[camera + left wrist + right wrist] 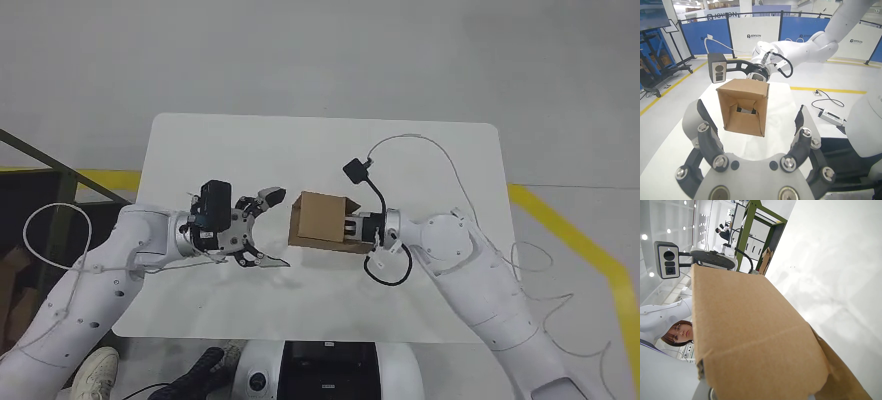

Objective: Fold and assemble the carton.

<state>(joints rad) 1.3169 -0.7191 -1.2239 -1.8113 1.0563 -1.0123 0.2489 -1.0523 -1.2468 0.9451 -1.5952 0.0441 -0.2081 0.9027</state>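
A white table (pixel 420 160) is seen from above, with a brown carton (pixel 318 222) held near its middle between two robot arms. The carton is already opened into a box shape and is turned on its side, with its open mouth facing left. In the left wrist view, cardboard flaps inside the carton (pixel 743 108) are seen folded inward around a small square gap, through which dark parts of the other arm's fingers show. The step in hand is judged to be the closing of the carton's ends, with the shaping of the body done and the left end not yet shut. The right claw (pixel 352 230) is placed at the carton's right end and appears to be clamped on the cardboard there, so the carton is carried by it. How firmly it is gripped cannot be made out. In the right wrist view, one broad carton wall (pixel 753 323) is seen close up. The left claw (pixel 279 227) is held just left of the carton's mouth, spread wide, empty and touching nothing. Its fingers (pixel 804 121) are set to either side of the opening. The next move is judged to call for the left claw to be brought up squarely against the open end while the carton is kept steady by the right claw.
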